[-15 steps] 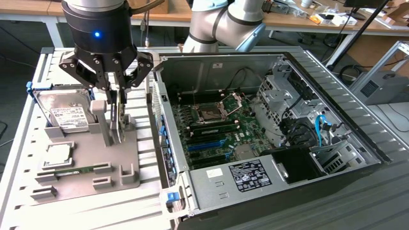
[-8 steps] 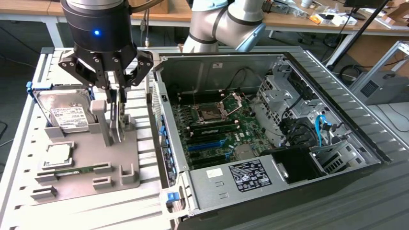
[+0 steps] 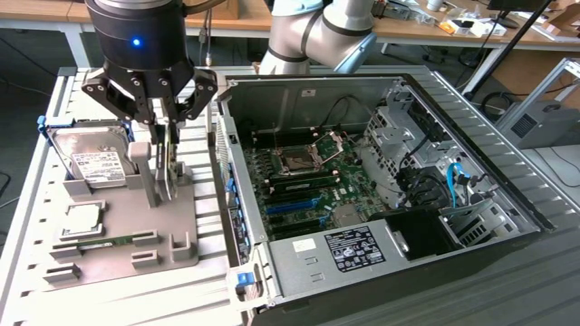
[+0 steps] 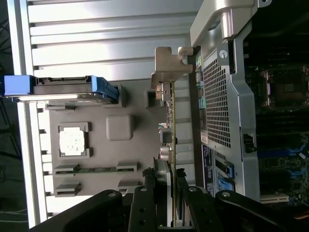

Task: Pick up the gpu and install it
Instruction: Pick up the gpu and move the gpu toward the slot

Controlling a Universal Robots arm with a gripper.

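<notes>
Wooden workbenches [image 3: 412,32] littered with small gear run along the back of the room, and nearer to me is a pale ribbed metal table [image 3: 136,299]. On it lies a grey moulded fixture tray [image 3: 118,224]. Just beside the tray, toward the exterior view's right, is an open black and silver computer case [image 3: 512,204] with its green motherboard [image 3: 308,183] exposed.

The tray holds a silver hard drive with a white label [image 3: 91,159] in a blue-cornered frame. Below that sit a square silver processor chip [image 3: 81,219] and a narrow green memory stick [image 3: 102,241] standing on edge in its slot.

The gpu [image 4: 170,121], a thin brownish-green circuit card with a silver metal end bracket, stands on edge in the tray along the side nearest the case. The grey and silver robot arm [image 3: 317,27] reaches over from behind. Its black gripper [image 3: 166,183] hangs straight down over the card. The jaws are mostly closed, one finger against each face of the gpu, as far as I can see. The card is seated in its tray slot.
</notes>
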